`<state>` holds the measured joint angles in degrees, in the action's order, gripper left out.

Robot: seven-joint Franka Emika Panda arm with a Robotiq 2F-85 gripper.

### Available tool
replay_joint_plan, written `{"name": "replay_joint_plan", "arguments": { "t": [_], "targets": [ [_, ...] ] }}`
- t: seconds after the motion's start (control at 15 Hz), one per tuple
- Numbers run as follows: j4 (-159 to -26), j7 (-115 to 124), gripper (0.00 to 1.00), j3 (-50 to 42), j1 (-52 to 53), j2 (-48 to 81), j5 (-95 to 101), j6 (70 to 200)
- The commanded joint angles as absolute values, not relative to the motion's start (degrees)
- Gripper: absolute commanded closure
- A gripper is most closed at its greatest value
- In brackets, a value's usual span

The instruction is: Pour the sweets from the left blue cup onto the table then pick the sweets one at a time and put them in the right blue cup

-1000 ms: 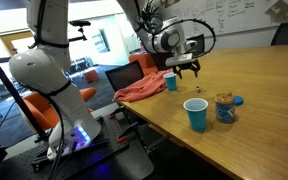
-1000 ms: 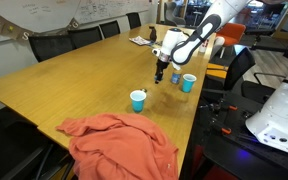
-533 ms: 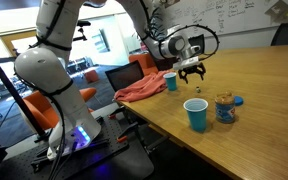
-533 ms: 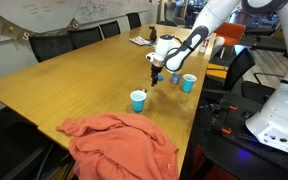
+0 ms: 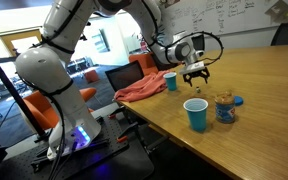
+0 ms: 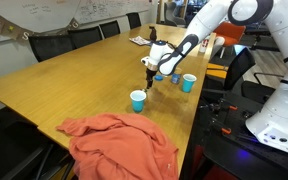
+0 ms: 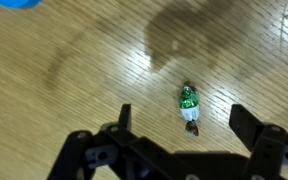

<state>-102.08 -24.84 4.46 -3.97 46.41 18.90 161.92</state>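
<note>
While the gripper [image 7: 179, 118] is hanging just above the table [image 7: 64, 70], its 2 fingers [image 7: 124, 112] are standing wide apart and gripping nothing. In the wrist view 1 sweet [image 7: 190, 107], wrapped in green with a dark end, is lying on the bare wood between the fingers. It is sitting nearer the finger on the picture's right and touching neither. A sliver of blue rim is showing at the top left corner of that view; it is most likely a loose jar lid.

In an exterior view a whiteboard [image 5: 224, 12] is carrying handwriting too small to read, and no label can be read on any container.

The teal cup [image 5: 170, 81] is standing upright just beside a crumpled orange-red cloth [image 5: 139, 90], its inside showing white. The bright blue cup [image 5: 196, 114] is standing upright near the table's edge, showing a paler inside, and whether anything is lying in it cannot be told. Just beside it a clear jar [image 5: 224, 108] with its blue lid off is holding yellowish contents. The gripper is hovering over the wood between the 2 cups.
</note>
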Motion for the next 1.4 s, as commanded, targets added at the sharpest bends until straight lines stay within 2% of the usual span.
{"name": "replay_joint_plan", "arguments": {
  "t": [0.0,0.13,0.2,0.27,0.33,0.53,0.87,0.93,1.33],
  "targets": [
    [-97.18,-27.65,0.0,5.86,-4.7,50.0,17.91,159.78],
    [-95.77,-27.87,0.0,5.86,-4.5,51.3,18.03,159.58],
    [-95.19,-27.3,0.25,5.33,-3.94,51.75,18.28,159.64],
    [-94.69,-27.51,0.26,5.46,-3.97,52.23,18.37,159.81],
    [-94.21,-27.54,0.32,5.46,-3.99,52.64,18.39,159.8],
    [-92.99,-27.4,0.58,5.42,-3.95,53.53,18.35,159.7],
    [-91.91,-27.33,0.95,5.45,-3.81,54.44,18.34,159.44],
    [-91.79,-27.39,1.0,5.57,-3.85,54.58,18.3,159.36],
    [-92.04,-27.07,1.0,5.5,-3.54,54.42,18.36,159.51]
  ]
}}
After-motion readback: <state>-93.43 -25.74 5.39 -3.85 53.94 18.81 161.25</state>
